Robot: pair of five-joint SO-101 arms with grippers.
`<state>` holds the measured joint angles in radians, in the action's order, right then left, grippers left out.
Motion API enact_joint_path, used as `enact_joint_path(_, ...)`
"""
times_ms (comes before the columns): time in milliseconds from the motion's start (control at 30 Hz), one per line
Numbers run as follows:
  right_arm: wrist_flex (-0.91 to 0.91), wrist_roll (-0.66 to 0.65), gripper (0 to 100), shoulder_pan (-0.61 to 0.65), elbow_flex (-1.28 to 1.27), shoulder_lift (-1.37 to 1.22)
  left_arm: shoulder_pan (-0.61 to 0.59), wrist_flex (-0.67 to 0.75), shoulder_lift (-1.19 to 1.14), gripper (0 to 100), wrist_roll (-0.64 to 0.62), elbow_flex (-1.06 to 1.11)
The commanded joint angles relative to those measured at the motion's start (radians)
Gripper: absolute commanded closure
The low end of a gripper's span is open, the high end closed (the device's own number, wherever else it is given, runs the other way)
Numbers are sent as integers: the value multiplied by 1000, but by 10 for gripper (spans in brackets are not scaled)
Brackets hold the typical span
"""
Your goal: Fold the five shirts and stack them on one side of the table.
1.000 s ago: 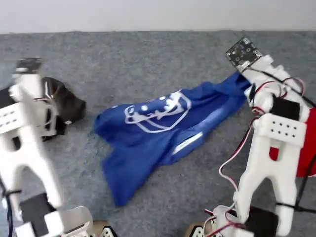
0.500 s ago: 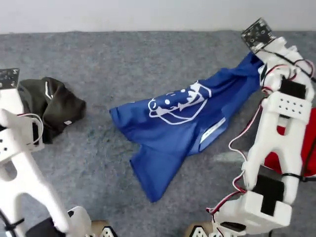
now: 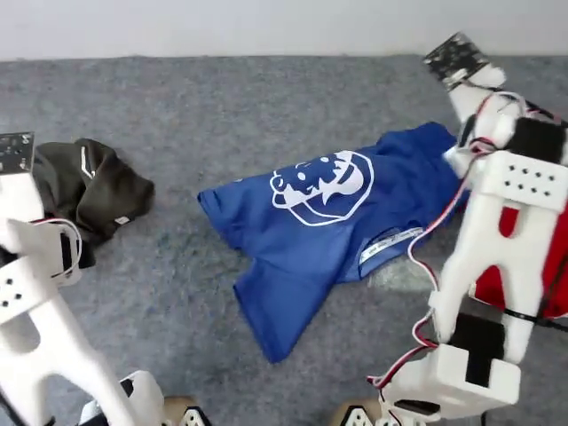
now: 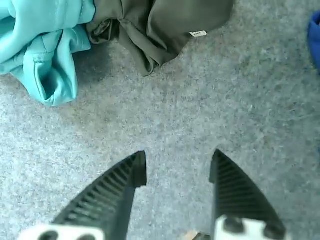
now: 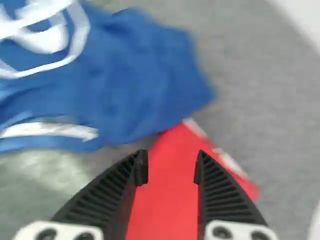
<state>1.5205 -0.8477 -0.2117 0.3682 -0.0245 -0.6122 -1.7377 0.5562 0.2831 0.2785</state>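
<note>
High view: the white left arm (image 3: 31, 293) stands at the near left corner of the grey felt-covered counter (image 3: 266, 106). It is bent upward, with its wrist beside the crumpled dark olive fabric shirt (image 3: 102, 191) at the left edge. The white right arm (image 3: 510, 182) rises at the right side. Its forearm leans toward the far edge and its wrist is above the right end of the rumpled blue fabric shirt with a white round print (image 3: 311, 240).

The blue shirt lies print-up in the middle of the counter, stretched diagonally from far right to near centre. A red fabric shirt (image 3: 555, 266) sits at the right edge, partly hidden behind the right arm.

In the left wrist view the left hand (image 4: 175, 172) is released. Its black ribbed fingers (image 4: 117, 182) are spread and grasp nothing above bare counter. Past them the olive shirt touches a bunched turquoise fabric shirt (image 4: 40, 40).

In the right wrist view the right hand (image 5: 170, 172) is also released, with its fingers apart and nothing between them. It hovers over the red shirt, which meets the blue shirt's edge.
</note>
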Motion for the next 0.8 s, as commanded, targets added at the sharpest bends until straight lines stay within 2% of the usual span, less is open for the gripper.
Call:
enact_joint_path(0,133,109,835,71,55,10,-3,0,48,791,-40,2)
enact_joint_path(133,263,210,836,156,55,10,-3,0,83,791,-80,-1)
enact_joint_path(267,278,319,836,225,23,39,-23,2,124,791,-106,-2)
enact_joint_path(400,280,344,835,298,-92,117,-164,55,138,791,-115,-1)
enact_joint_path(467,280,400,834,351,-198,191,-242,87,137,791,-114,2)
enact_joint_path(633,274,591,827,608,-508,349,-315,120,137,791,-58,4)
enact_joint_path(767,202,690,743,820,-681,375,-316,120,137,791,-52,8)
